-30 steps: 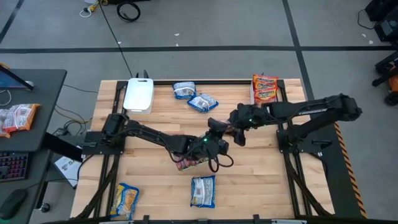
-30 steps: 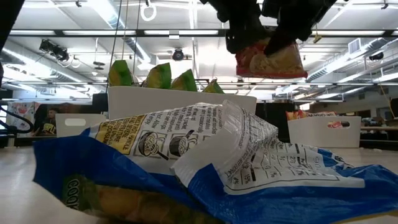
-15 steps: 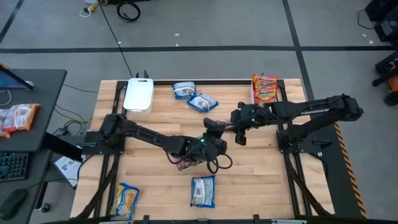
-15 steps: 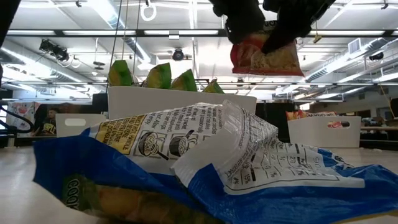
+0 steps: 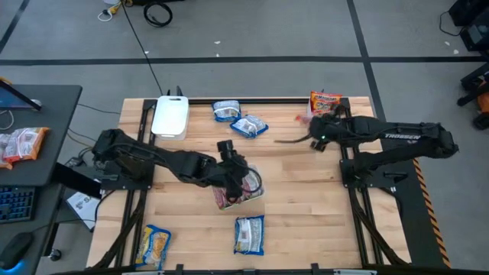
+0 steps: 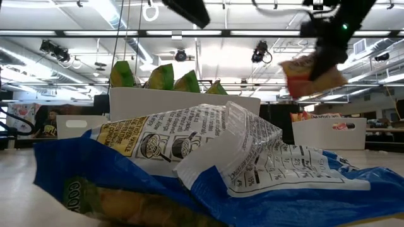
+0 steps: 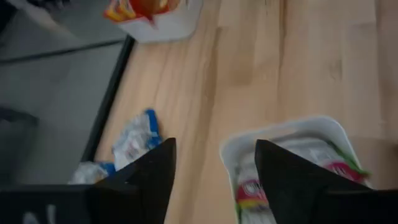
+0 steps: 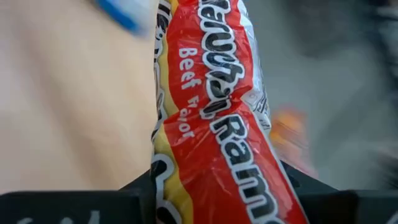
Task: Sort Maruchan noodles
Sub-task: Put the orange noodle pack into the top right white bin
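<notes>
My right gripper [image 5: 307, 131] is shut on a red-and-yellow noodle packet [image 8: 211, 106], held in the air over the table's far right part, near a white tray of orange packets [image 5: 325, 107]. The low view shows that packet [image 6: 312, 70] well above the table. My left gripper [image 7: 214, 180] stands open and holds nothing, above the table's middle [image 5: 226, 149], beside a white tray [image 7: 283, 134] with green-pink packets lying in it. Two blue packets [image 5: 248, 126] lie flat at the far middle. My right gripper pinches the red-and-yellow packet by one end [image 8: 208, 186] between its two fingers. The packet runs out lengthwise ahead of the fingers and is bowed along its length. In the low view it hangs tilted below the fingers [image 6: 325, 44], clear of the table.
A white tray [image 5: 170, 116] lies at the far left. A yellow packet [image 5: 153, 244] and a blue one [image 5: 250, 233] lie by the near edge; the blue one fills the low view's foreground [image 6: 208, 170]. Bare wood shows between the middle tray and the right arm's base.
My right gripper has shut on the red-and-yellow packet, which my left gripper held over the table's middle. My left gripper has opened, let go and drawn back toward the left. My right gripper has carried the packet toward the far right, clear of the table.
</notes>
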Robot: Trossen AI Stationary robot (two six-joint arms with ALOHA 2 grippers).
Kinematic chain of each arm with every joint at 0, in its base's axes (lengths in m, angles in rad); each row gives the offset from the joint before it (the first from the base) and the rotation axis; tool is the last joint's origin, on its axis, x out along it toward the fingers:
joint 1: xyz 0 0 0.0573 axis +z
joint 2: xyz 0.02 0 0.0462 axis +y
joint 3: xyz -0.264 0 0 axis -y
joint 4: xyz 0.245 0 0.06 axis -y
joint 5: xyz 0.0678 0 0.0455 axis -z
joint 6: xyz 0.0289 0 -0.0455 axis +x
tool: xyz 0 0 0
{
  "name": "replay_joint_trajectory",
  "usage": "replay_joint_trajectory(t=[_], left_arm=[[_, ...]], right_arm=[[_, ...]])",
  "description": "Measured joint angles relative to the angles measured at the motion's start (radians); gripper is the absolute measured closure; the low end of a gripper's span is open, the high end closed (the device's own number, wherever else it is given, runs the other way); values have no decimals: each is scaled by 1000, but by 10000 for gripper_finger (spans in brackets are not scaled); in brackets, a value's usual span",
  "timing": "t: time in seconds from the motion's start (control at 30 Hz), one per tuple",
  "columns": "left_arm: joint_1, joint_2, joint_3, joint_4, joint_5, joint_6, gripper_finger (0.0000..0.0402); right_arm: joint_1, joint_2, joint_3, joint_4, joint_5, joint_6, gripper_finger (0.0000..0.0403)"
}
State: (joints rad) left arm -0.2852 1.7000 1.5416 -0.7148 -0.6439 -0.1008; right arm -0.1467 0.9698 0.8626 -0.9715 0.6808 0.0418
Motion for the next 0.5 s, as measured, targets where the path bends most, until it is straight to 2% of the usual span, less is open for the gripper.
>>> replay_joint_trajectory(t=[0.07,0.17,0.33,0.5], left_arm=[[-8,-21,-39,4,2,-28,170],[-18,-28,-105,59,6,-40,169],[-14,-32,-219,195,21,-41,174],[-16,-33,-285,273,47,-43,175]], right_arm=[[-69,-27,-23,-57,111,-44,269],[-179,-43,-55,-69,116,-129,269],[-346,-8,-110,-43,-46,-216,270],[-459,33,-171,74,-250,-300,270]])
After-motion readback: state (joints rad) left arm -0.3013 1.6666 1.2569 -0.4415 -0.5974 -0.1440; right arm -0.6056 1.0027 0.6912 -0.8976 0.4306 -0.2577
